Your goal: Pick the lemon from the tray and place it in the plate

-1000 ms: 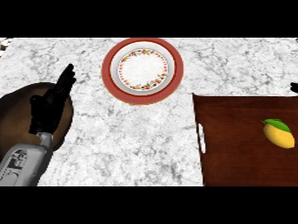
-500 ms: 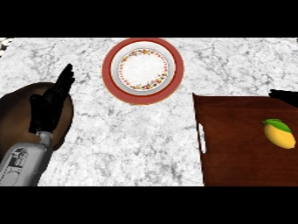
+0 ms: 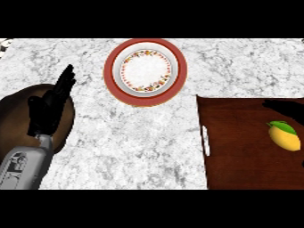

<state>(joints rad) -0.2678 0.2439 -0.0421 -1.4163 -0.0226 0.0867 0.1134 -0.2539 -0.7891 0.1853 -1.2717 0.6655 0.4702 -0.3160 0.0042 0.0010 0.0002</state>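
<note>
head view shows your right hand point(image 3: 303, 116) further in from the right edge than a moment ago, its fingers spread above and beside the lemon point(image 3: 285, 136), not yet touching it. that reads as the reach closing. the lemon lies on the tray point(image 3: 246, 147), near its right side. your left hand point(image 3: 49, 107) rests, fingers straight, over a brown bowl point(image 3: 3, 120). bare tabletop point(image 3: 147, 147) separates tray and plate point(image 3: 145, 71), leaving open room.

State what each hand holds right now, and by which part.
Nothing is held. The left hand rests open over the brown bowl. The right hand hovers open above the lemon on the tray, not touching it.
</note>
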